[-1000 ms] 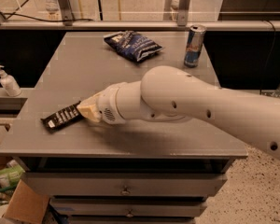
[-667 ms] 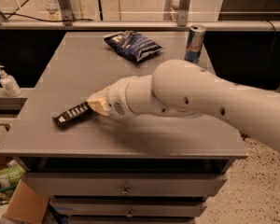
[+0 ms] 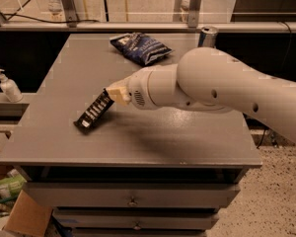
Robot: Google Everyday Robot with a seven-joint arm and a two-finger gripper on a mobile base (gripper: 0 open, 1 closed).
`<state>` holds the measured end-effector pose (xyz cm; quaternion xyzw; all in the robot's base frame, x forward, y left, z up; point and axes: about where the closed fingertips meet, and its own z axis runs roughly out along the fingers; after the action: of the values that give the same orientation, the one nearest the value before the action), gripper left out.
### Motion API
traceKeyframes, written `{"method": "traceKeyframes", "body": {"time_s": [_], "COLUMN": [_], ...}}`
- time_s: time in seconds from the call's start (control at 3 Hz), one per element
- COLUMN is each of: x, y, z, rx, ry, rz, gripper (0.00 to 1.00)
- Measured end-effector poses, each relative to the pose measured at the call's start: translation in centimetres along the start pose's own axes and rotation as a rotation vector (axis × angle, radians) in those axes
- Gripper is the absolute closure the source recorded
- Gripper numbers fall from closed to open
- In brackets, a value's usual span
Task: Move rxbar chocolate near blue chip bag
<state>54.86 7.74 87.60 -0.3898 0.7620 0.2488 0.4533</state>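
Note:
The rxbar chocolate (image 3: 93,111), a slim black bar with white lettering, hangs tilted over the left middle of the grey table (image 3: 153,142). Its upper end is in my gripper (image 3: 116,92), which is shut on it. My thick white arm reaches in from the right and hides the rest of the gripper. The blue chip bag (image 3: 140,47), crinkled and dark navy, lies at the table's back centre, some way behind the gripper and the bar.
A blue-and-silver drink can (image 3: 207,36) stands at the back right, partly behind my arm. A soap dispenser bottle (image 3: 9,87) sits on a ledge to the left. Drawers (image 3: 133,200) are under the table, with a cardboard box (image 3: 27,216) at lower left.
The gripper has moved right and towards the back of the table, carrying the bar with it. The bar now sits steeper and closer to the chip bag.

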Motion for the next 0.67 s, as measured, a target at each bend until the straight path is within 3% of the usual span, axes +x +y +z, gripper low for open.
{"method": "traceKeyframes", "body": {"time_s": [0.33, 0.67], "x": [-0.2, -0.6], "y": [-1.4, -5.6], "z": [0.4, 1.3], "rx": [0.036, 0.103], "ry": [-0.016, -0.051], "rz": [-0.020, -0.027], "gripper": [1.00, 1.00]}}
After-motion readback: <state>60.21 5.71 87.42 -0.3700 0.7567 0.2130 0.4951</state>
